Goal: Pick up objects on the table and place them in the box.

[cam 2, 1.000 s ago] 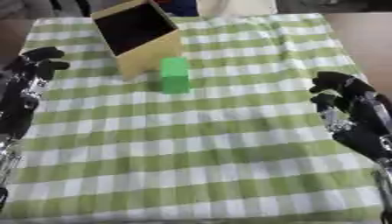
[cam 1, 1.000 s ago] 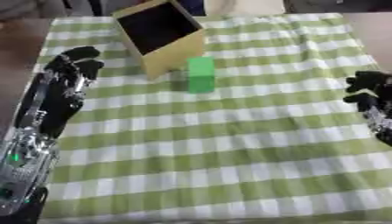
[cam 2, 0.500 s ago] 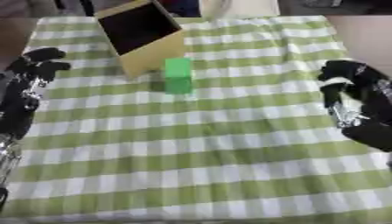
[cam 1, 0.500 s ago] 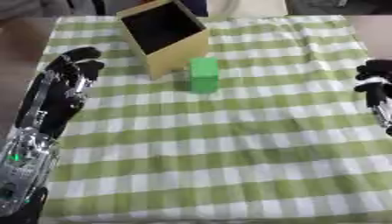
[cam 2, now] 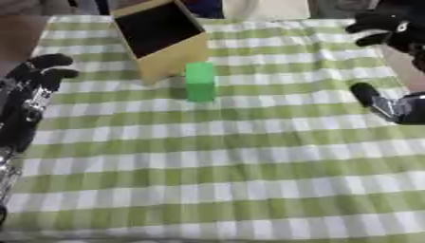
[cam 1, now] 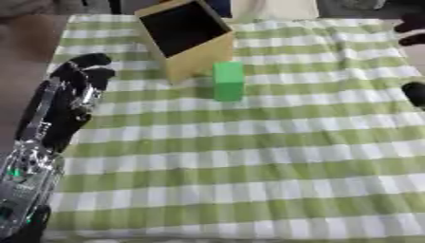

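A green block (cam 1: 228,80) stands upright on the checked cloth, just in front of the tan box (cam 1: 184,39). The box has a dark inside and lies tilted with its opening facing up toward me. My right hand (cam 2: 388,26) hovers open at the far right edge, its fingers spread high and its thumb (cam 2: 366,93) lower, well to the right of the block and holding nothing. My left hand (cam 1: 73,92) hovers open along the left edge with its fingers pointing up, apart from the box and the block.
The green-and-white checked tablecloth (cam 1: 249,156) covers the table. A pale object (cam 1: 274,8) lies beyond the far edge, behind the box. Bare brown surface (cam 1: 25,38) shows to the left of the cloth.
My right hand has moved up along the right edge toward the far side of the table. The block, the box and my left hand have stayed in place.
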Robot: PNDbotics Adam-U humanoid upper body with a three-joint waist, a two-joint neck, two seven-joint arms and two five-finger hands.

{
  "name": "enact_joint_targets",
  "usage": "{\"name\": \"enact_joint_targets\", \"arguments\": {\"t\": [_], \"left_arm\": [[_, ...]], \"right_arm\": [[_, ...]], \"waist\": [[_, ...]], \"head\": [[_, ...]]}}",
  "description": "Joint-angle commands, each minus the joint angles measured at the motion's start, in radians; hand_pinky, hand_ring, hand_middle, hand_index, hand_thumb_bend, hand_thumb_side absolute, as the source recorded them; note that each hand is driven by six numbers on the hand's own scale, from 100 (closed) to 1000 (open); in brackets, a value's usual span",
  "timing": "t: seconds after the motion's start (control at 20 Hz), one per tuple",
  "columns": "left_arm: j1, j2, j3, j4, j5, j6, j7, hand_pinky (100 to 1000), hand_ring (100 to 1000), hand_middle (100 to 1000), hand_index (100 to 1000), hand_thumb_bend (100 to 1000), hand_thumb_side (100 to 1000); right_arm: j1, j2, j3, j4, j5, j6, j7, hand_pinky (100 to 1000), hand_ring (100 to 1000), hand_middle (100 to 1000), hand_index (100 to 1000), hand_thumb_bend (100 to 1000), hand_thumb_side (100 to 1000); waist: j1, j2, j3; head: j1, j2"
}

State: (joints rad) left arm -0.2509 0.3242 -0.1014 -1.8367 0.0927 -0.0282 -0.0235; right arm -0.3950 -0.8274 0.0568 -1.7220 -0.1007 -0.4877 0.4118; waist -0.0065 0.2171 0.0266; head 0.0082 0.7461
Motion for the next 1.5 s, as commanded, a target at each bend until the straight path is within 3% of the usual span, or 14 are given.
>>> {"name": "enact_joint_targets", "arguments": {"t": [0.05, 0.4, 0.75, 1.05, 1.35, 1.4, 1.45, 1.5], "left_arm": [[-0.021, 0.004, -0.006, -0.021, 0.009, -0.001, -0.011, 986, 767, 756, 810, 301, 534], [-0.056, 0.001, -0.028, -0.033, 0.027, 0.0, -0.033, 984, 767, 756, 810, 303, 523], [-0.089, -0.005, -0.046, -0.047, 0.045, 0.002, -0.055, 982, 767, 756, 810, 306, 515], [-0.118, -0.015, -0.062, -0.053, 0.058, 0.006, -0.073, 980, 767, 756, 810, 309, 510], [-0.134, -0.023, -0.069, -0.058, 0.068, 0.009, -0.081, 980, 767, 756, 810, 312, 509], [-0.135, -0.024, -0.069, -0.058, 0.068, 0.01, -0.082, 980, 767, 756, 809, 285, 535], [-0.136, -0.025, -0.069, -0.058, 0.069, 0.01, -0.082, 980, 767, 756, 809, 313, 508], [-0.139, -0.027, -0.07, -0.058, 0.07, 0.011, -0.082, 980, 767, 756, 809, 314, 508]], "right_arm": [[-0.076, -0.053, 0.032, 0.076, -0.01, -0.047, 0.067, 861, 1000, 860, 936, 334, 238], [-0.277, 0.022, 0.081, 0.294, 0.012, -0.101, 0.212, 873, 1000, 868, 949, 361, 239], [-0.406, 0.122, 0.078, 0.507, 0.095, -0.134, 0.288, 878, 1000, 867, 958, 369, 247], [-0.481, 0.187, 0.055, 0.647, 0.195, -0.164, 0.3, 927, 1000, 888, 963, 413, 247], [-0.516, 0.225, 0.031, 0.757, 0.315, -0.196, 0.261, 952, 1000, 894, 974, 445, 263], [-0.519, 0.23, 0.029, 0.771, 0.332, -0.201, 0.253, 952, 1000, 891, 974, 457, 172], [-0.521, 0.235, 0.027, 0.785, 0.35, -0.204, 0.245, 951, 1000, 891, 975, 453, 274], [-0.522, 0.241, 0.025, 0.799, 0.37, -0.207, 0.236, 950, 1000, 888, 975, 459, 277]], "waist": [[-0.004, -0.01, 0.009], [-0.013, -0.003, 0.062], [-0.02, 0.006, 0.112], [-0.028, 0.014, 0.16], [-0.037, 0.02, 0.206], [-0.038, 0.021, 0.21], [-0.039, 0.022, 0.216], [-0.04, 0.023, 0.221]], "head": [[-0.013, -0.012], [-0.053, -0.022], [-0.096, -0.043], [-0.148, -0.07], [-0.191, -0.086], [-0.195, -0.087], [-0.203, -0.088], [-0.208, -0.09]]}}
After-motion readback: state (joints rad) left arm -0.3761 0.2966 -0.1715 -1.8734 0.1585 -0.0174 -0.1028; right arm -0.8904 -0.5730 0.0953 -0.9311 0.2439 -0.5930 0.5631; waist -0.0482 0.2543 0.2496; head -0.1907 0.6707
